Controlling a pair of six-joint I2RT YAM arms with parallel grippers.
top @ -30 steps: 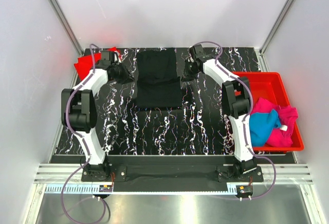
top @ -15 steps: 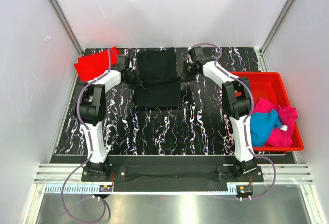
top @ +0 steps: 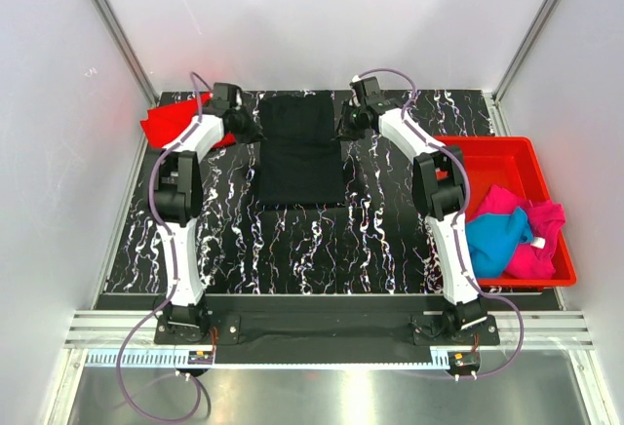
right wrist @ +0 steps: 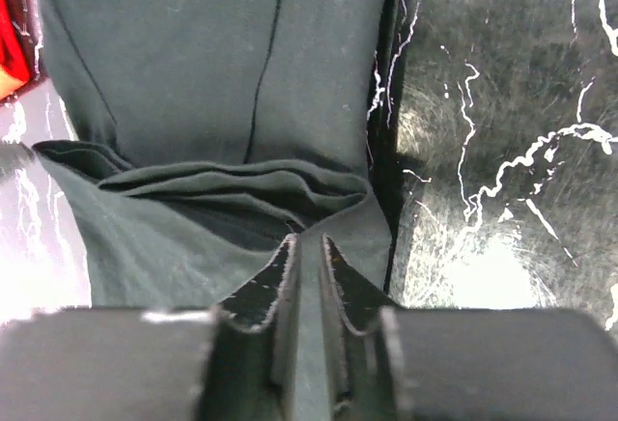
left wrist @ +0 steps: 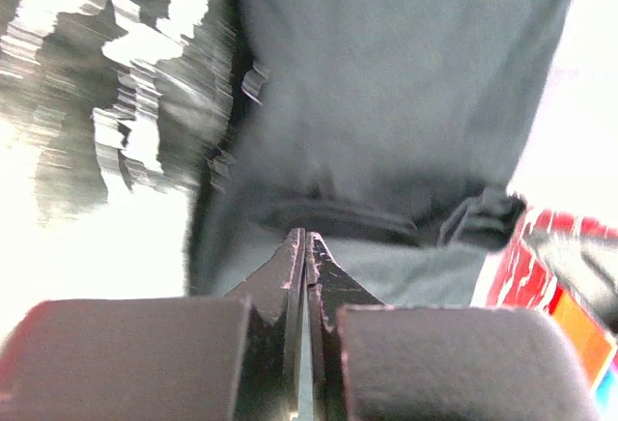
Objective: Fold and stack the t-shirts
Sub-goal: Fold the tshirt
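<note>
The black t-shirt (top: 300, 152) lies flat on the marbled table (top: 292, 250) at the middle back. My left gripper (top: 250, 133) is at its left edge and my right gripper (top: 341, 133) at its right edge, both near the far end. In the left wrist view the left gripper (left wrist: 306, 236) is shut above the black cloth (left wrist: 386, 102), holding nothing. In the right wrist view the right gripper (right wrist: 307, 239) is slightly open over black cloth (right wrist: 212, 73) that bunches into folds ahead of it. The red t-shirt (top: 168, 123) lies at the far left. The blue t-shirt (top: 492, 240) and magenta t-shirt (top: 538, 240) lie in the bin.
A rigid red plastic bin (top: 507, 152) stands at the table's right edge. White enclosure walls stand close on the left, back and right. Both arms stretch from the near edge to the back.
Both grippers have moved from the shirt's middle toward the far end. The left one has swung in against the left edge. The crease across the shirt has flattened.
</note>
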